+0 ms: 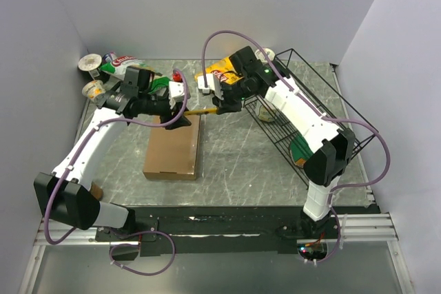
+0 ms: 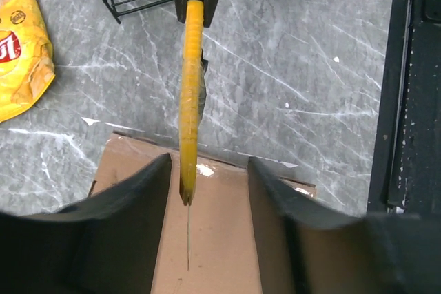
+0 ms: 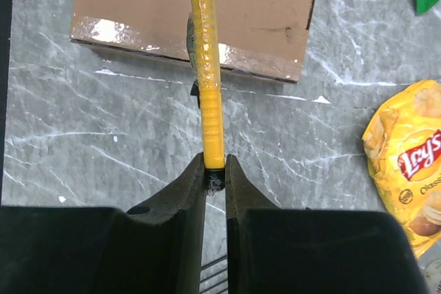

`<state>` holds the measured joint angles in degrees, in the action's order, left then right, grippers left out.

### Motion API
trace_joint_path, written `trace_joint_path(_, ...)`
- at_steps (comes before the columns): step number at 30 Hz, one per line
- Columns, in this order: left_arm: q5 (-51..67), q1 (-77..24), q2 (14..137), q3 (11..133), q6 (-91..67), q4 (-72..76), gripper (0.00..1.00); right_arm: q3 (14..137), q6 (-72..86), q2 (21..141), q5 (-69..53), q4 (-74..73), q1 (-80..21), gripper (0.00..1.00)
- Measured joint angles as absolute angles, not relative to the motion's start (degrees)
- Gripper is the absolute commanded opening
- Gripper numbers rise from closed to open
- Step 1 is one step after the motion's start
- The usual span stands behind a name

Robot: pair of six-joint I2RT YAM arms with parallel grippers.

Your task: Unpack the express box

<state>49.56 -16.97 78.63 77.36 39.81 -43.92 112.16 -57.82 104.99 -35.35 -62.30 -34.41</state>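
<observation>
One yellow knife (image 3: 207,67) is hanging over the express box (image 1: 173,148), right gripper (image 3: 215,170) clamping it, left gripper (image 2: 208,168) gaping astride it.

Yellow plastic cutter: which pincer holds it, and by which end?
The right pincer is shut on the long yellow plastic cutter, at its butt end, away from the thin blade. The left pincer stands open around the blade end, not gripping.

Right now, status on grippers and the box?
Right gripper shut on yellow knife. Left gripper open, straddling its blade end, no contact. Box closed, taped. Chip bag off to the side, clear.
</observation>
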Motion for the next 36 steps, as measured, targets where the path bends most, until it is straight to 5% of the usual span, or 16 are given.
trace_joint_path(4,49.5,-17.7,78.7,77.3,39.2,-43.5,0.34,112.2,-58.0,104.5,-35.6,-62.3,-34.5,0.0)
trace_joint_path(9,49.4,-18.0,79.1,77.0,37.5,-41.9,0.04,112.1,-58.0,104.5,-36.7,-64.0,-34.5,0.0)
trace_joint_path(12,49.7,-18.1,79.7,76.9,36.9,-41.5,0.01,112.0,-57.8,104.5,-36.6,-64.5,-34.4,0.01)
trace_joint_path(19,51.8,-17.5,82.1,78.1,35.8,-41.6,0.01,112.3,-48.4,104.5,-39.9,-63.2,-31.5,0.69)
trace_joint_path(22,55.6,-15.3,83.5,78.2,29.1,-37.8,0.01,113.1,-36.6,103.9,-46.4,-56.3,-23.6,0.8)
trace_joint_path(29,66.2,-10.2,86.3,78.3,-12.2,-2.4,0.01,110.3,-4.3,99.8,-61.7,-31.6,-2.0,0.77)
trace_joint_path(36,71.0,-12.6,95.1,83.7,-42.9,26.9,0.01,105.6,14.2,97.5,-70.1,-13.3,-7.3,0.73)
